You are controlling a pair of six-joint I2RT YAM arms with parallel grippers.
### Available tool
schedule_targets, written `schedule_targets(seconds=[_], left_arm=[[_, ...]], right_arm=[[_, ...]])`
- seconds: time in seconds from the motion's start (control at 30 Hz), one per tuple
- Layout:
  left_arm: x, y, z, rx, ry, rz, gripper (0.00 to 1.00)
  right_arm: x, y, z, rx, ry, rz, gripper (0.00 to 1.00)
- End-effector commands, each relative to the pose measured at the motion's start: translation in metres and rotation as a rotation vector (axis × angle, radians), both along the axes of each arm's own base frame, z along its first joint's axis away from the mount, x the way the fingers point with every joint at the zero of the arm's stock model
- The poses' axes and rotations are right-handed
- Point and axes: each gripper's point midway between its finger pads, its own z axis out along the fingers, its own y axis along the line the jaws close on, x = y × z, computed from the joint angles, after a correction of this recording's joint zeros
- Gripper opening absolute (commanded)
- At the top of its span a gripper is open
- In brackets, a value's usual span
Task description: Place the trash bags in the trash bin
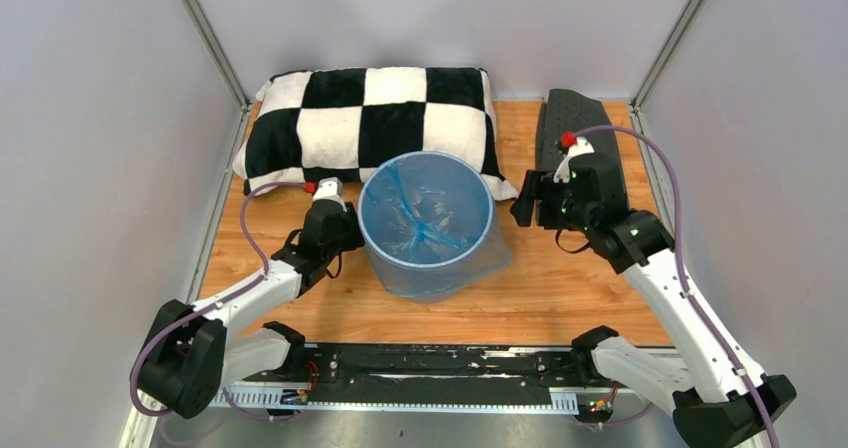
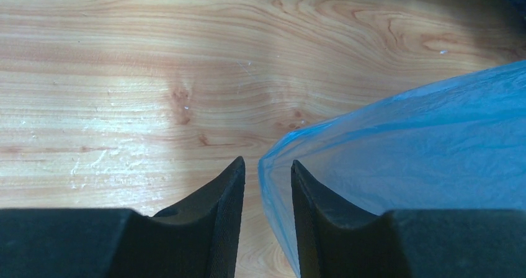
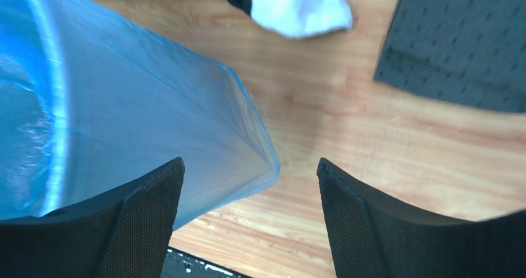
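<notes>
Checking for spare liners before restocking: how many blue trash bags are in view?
1. The light-blue trash bag lines the trash bin at mid-table, in front of the checkered pillow, its top folded over the rim and down the outside. Another could hide under the pillow.

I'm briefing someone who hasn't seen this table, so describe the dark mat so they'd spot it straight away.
Start at the wooden table and go to its far right corner. The mat lies flat there, right of the checkered pillow. It alone is dark grey and dotted.
</notes>
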Motion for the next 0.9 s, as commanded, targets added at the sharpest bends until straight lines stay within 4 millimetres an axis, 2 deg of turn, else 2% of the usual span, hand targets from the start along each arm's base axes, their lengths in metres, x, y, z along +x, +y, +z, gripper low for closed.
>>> schedule_targets(seconds=[0.0, 0.07, 0.17, 0.27, 0.4, 0.53, 0.67, 0.87], left_arm=[[-0.003, 0.008, -0.001, -0.005, 0.01, 0.049, 0.38], [-0.004, 0.012, -0.002, 0.002, 0.016, 0.071, 0.39], [-0.005, 0.016, 0.002, 0.003, 0.013, 0.091, 0.41], [-0.008, 0.024, 0.008, 0.035, 0.025, 0.117, 0.44], [-0.009, 0.031, 0.017, 0.065, 0.022, 0.132, 0.45], [-0.01, 0.03, 0.024, 0.062, 0.021, 0.125, 0.45], [-0.013, 0.025, 0.029, 0.035, 0.012, 0.095, 0.44], [-0.015, 0.024, 0.033, 0.031, 0.01, 0.09, 0.38]], right_arm=[[-0.008, -0.004, 0.034, -0.078, -0.01, 0.074, 0.8], [-0.007, 0.005, 0.057, -0.068, -0.05, 0.11, 0.79], [-0.006, 0.025, 0.082, -0.087, -0.065, 0.192, 0.77], [-0.004, 0.051, 0.098, -0.156, -0.089, 0.27, 0.76], [-0.003, 0.094, 0.103, -0.209, -0.085, 0.388, 0.76], [-0.004, 0.132, 0.09, -0.266, -0.05, 0.481, 0.75], [-0.006, 0.16, 0.061, -0.323, 0.018, 0.555, 0.73], [-0.014, 0.182, 0.028, -0.34, 0.111, 0.625, 0.68]])
